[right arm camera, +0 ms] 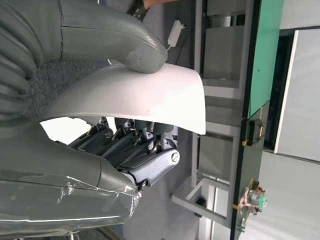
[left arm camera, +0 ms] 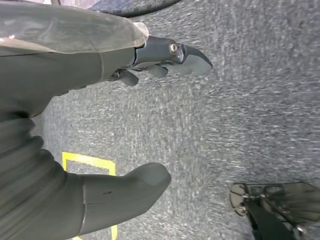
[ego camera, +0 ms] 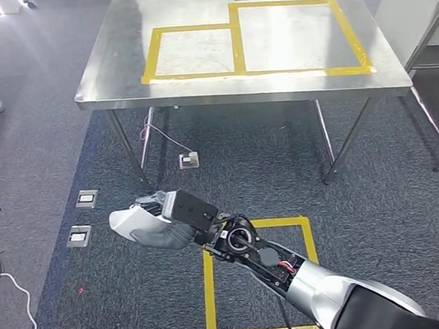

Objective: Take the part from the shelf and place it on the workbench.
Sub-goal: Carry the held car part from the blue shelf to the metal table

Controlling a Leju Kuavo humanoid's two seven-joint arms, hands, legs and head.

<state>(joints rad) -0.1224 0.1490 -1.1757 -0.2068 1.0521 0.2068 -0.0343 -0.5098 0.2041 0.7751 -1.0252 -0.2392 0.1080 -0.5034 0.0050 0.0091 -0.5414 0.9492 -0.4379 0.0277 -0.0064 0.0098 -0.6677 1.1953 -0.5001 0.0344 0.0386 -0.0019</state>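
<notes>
The right robot hand (ego camera: 173,219) grips a curved white plastic part (ego camera: 130,220) (thumb on top); the steel bench (ego camera: 109,74) lies toward 12 o'clock; the left robot hand (left arm camera: 113,120) hangs empty, fingers apart.

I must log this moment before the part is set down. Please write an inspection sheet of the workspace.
Surface: steel workbench with two yellow tape rectangles, nothing on them.
Job's things: white curved part held over the carpet, short of the bench.
Clutter: nothing seen on the bench.
Hands: right hand grips the part; left hand holds nothing, fingers apart.
Cables: white cable on the floor; wires under the bench.
Surroundings: grey carpet, yellow floor square, floor sockets.
</notes>
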